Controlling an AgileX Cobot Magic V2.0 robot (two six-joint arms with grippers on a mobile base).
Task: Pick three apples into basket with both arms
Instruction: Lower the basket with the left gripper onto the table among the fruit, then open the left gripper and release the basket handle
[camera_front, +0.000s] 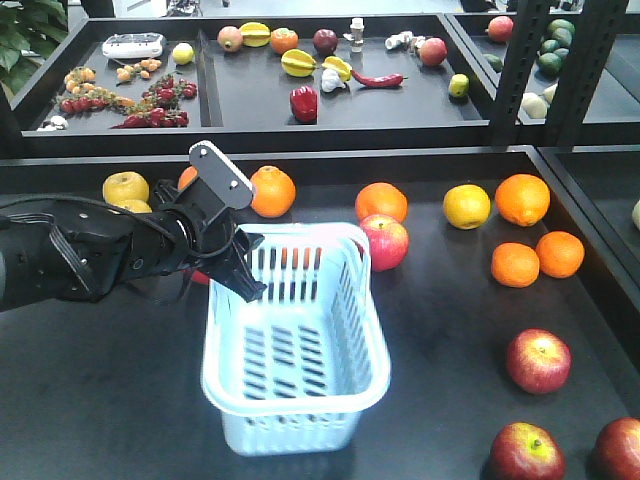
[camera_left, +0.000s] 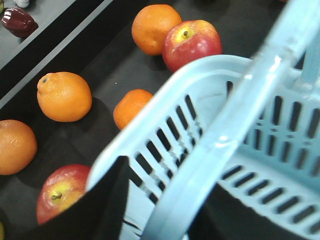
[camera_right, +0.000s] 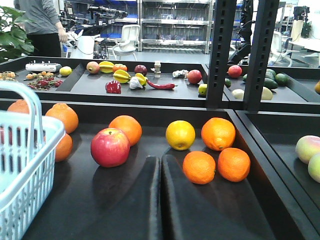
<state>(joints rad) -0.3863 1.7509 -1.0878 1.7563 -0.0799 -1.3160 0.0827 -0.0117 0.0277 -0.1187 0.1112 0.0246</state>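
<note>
Left gripper clamps the empty basket by its left rim, probably steadying it; right gripper is closed, empty, facing an apple.

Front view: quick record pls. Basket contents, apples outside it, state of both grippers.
basket: empty
apples: none inside; at least five on show in the front view, three at lower right, one beside the basket's far right corner, one partly hidden behind the left gripper
left gripper: at the basket's far left rim; open or shut unclear
right gripper: shut, holding nothing; seen only in its own wrist view
</note>
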